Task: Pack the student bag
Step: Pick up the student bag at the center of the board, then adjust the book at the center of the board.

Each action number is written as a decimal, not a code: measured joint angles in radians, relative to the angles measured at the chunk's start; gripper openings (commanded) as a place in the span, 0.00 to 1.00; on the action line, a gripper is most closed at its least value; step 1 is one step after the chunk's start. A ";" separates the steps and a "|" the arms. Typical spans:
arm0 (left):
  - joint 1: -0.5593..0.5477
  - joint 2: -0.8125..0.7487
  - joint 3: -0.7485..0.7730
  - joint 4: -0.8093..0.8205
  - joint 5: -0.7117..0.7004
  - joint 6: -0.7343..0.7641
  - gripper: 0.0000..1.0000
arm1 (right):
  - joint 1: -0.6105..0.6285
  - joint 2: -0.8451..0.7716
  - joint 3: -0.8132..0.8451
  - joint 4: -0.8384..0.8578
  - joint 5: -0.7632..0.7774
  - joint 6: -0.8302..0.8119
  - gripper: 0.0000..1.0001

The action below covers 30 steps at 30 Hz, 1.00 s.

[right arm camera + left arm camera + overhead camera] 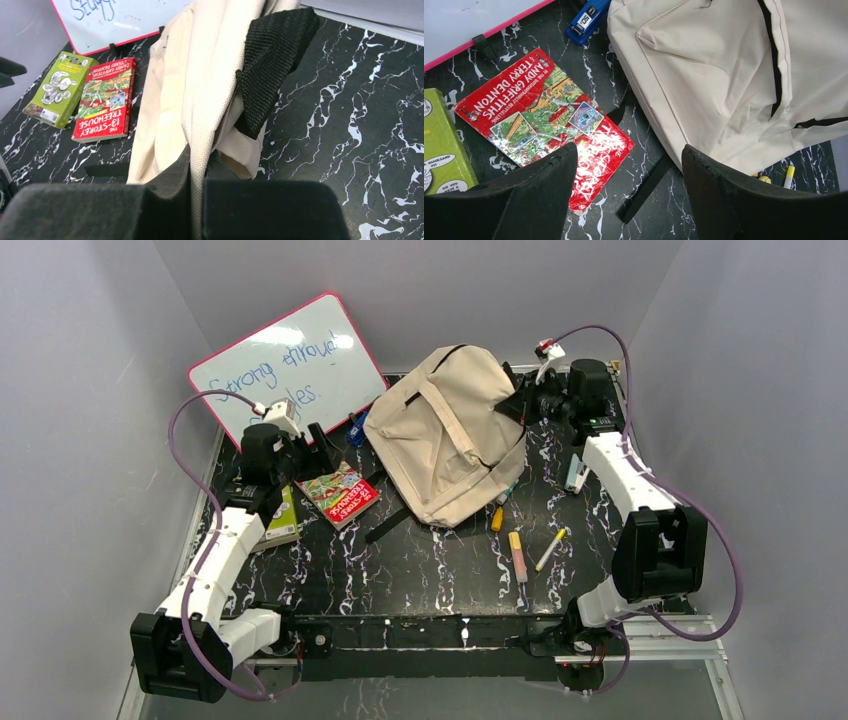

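Note:
The student bag (445, 435) is a beige fabric backpack lying at the back middle of the black marbled table, its top raised toward the right. My right gripper (520, 400) is shut on a fold of the bag's beige fabric, which runs straight between its jaws (197, 170); a black mesh strap pad (272, 55) hangs beside it. My left gripper (325, 440) hovers open by the bag's (714, 75) left side. Nothing sits between its fingers (629, 155); below them lie a black strap (649, 185) and the corner of a red book (544, 120).
The red book (340, 493) and a green book (282, 515) lie left of the bag. A blue stapler (355, 430) sits before a leaning whiteboard (285, 365). Several markers (517, 555) lie right of centre, and a small pale item (576, 475) lies by the right arm.

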 measured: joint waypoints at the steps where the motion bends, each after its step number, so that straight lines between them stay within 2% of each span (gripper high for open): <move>1: 0.000 0.000 0.000 0.004 0.006 0.000 0.73 | 0.000 -0.011 -0.014 0.011 -0.006 0.000 0.00; 10: 0.000 -0.005 0.000 0.043 0.076 -0.004 0.71 | 0.002 -0.113 -0.063 0.066 0.000 0.029 0.00; 17: 0.000 0.005 0.000 0.057 0.109 -0.039 0.69 | 0.003 -0.251 -0.200 0.093 0.247 0.224 0.00; 23: -0.016 0.052 -0.011 0.094 0.110 -0.135 0.68 | 0.002 -0.341 -0.298 0.031 0.511 0.378 0.00; 30: -0.102 0.079 -0.051 0.116 0.063 -0.177 0.68 | 0.001 -0.386 -0.323 0.000 0.636 0.469 0.00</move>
